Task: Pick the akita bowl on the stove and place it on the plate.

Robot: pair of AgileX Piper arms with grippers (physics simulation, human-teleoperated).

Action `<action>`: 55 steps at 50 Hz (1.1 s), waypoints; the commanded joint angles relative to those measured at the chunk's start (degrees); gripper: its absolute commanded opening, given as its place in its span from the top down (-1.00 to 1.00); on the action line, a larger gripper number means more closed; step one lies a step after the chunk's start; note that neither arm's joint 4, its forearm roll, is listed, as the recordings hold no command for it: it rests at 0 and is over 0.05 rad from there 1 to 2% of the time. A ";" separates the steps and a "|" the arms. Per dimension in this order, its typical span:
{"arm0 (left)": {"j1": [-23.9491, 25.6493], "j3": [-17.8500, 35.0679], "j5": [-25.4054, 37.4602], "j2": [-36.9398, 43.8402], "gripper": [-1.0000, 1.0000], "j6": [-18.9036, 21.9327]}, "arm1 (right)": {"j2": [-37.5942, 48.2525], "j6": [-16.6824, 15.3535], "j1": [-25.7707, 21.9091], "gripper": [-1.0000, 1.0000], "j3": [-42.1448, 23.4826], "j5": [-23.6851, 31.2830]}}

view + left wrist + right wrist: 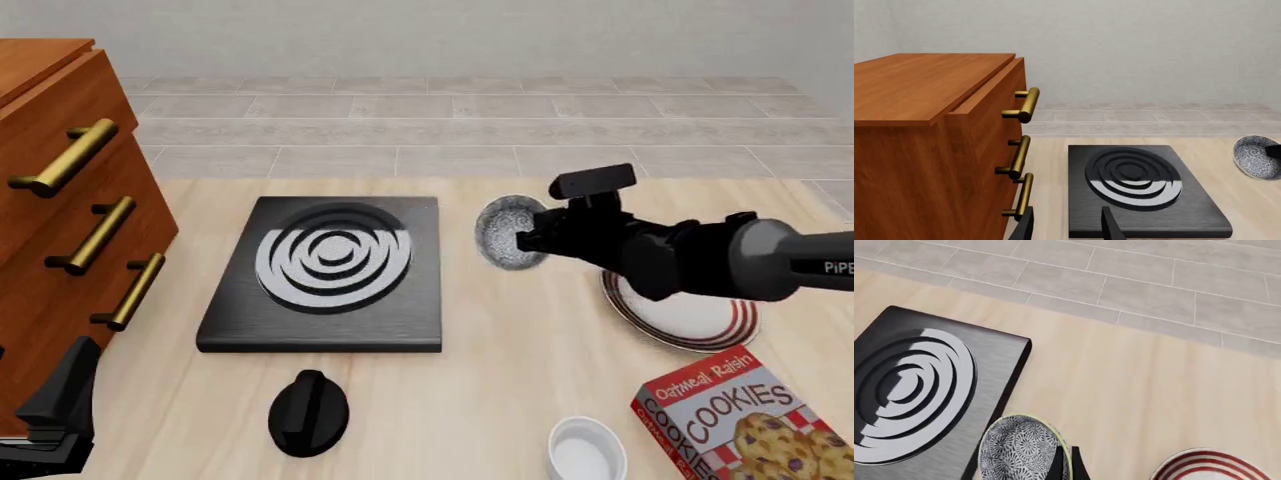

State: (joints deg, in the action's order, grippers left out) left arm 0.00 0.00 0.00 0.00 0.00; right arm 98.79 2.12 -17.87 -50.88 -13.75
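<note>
Speckled akita bowl is held tilted off the stove, rim pinched by the closed right gripper, for transfer to the plate toward the table's right edge. Left gripper is parked, fingers apart, empty.

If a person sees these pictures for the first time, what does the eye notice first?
First, the right gripper holding the tilted akita bowl between the stove and the red-striped plate. Next, the stove's bare white and black burner rings, beside the wooden cabinet at the table's left.
</note>
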 commanded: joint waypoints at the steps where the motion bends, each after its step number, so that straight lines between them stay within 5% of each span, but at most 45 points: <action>1: 0.00 0.00 0.00 0.00 -1.00 0.00 | -0.47 0.10 7.60 1.00 3.11 -2.22; 32: 0.00 0.00 0.00 0.00 -1.00 0.00 | -7.03 1.32 22.58 1.00 13.84 -6.53; 55: 0.00 0.00 0.00 0.00 -1.00 0.00 | -4.20 -5.16 27.88 1.00 15.80 -9.90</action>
State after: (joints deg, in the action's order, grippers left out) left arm 0.00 0.00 0.00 0.00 0.00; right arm 92.48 -0.99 8.04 -35.28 -21.52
